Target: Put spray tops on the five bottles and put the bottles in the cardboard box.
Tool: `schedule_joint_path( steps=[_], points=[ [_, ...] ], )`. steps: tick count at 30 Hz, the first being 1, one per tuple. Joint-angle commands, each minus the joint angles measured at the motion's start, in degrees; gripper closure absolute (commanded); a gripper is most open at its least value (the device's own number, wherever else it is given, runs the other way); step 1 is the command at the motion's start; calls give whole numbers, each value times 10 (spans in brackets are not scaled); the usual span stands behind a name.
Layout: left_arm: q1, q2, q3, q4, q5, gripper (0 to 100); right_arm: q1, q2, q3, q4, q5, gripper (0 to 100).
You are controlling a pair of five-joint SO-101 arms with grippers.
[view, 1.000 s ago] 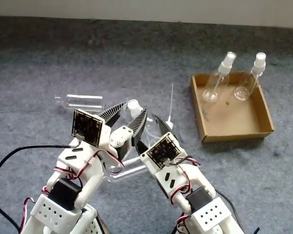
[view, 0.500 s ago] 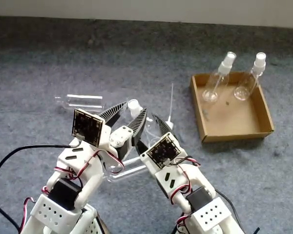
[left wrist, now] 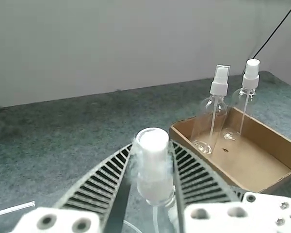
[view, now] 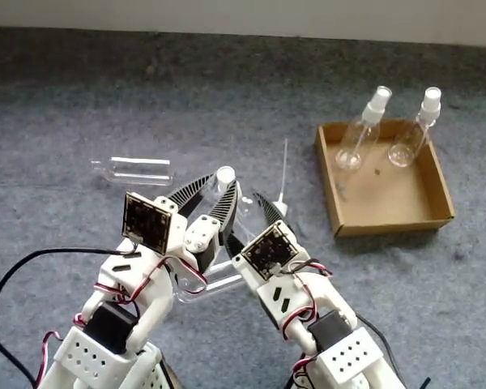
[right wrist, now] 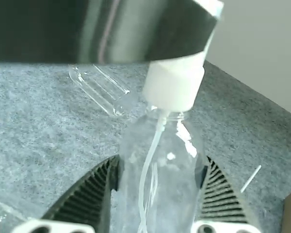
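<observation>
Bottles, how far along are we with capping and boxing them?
Done: two capped bottles stand in the cardboard box. In hand: the right gripper grips a third bottle while the left gripper pinches its spray top at the neck. Left: boxing it, then capping and boxing a bare bottle on the table and another bottle lying under the arms.

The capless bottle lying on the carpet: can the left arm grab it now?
Probably not yet: the left end effector is shut on a spray top; once released, the way to the capless bottle looks open.

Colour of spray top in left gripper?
White; the plastic spray top shows best in left wrist view.
</observation>
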Motion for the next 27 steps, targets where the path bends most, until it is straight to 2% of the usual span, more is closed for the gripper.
schedule_joint_path(
  steps=[1, 6, 14, 23, 27],
  points=[
    [23, -1, 7, -1, -8, 962, 8, -10, 80, -1, 4, 861],
    [55, -1, 7, -1, -8, 962, 9, -10, 80, -1, 3, 861],
    [2, -1, 8, -1, -6, 958, 9, -10, 80, -6, 3, 861],
    [0, -1, 42, -4, -5, 958, 9, -10, 79, -6, 0, 861],
    [0, -2, 37, -4, -5, 958, 30, -10, 79, -6, -58, 861]
  ],
)
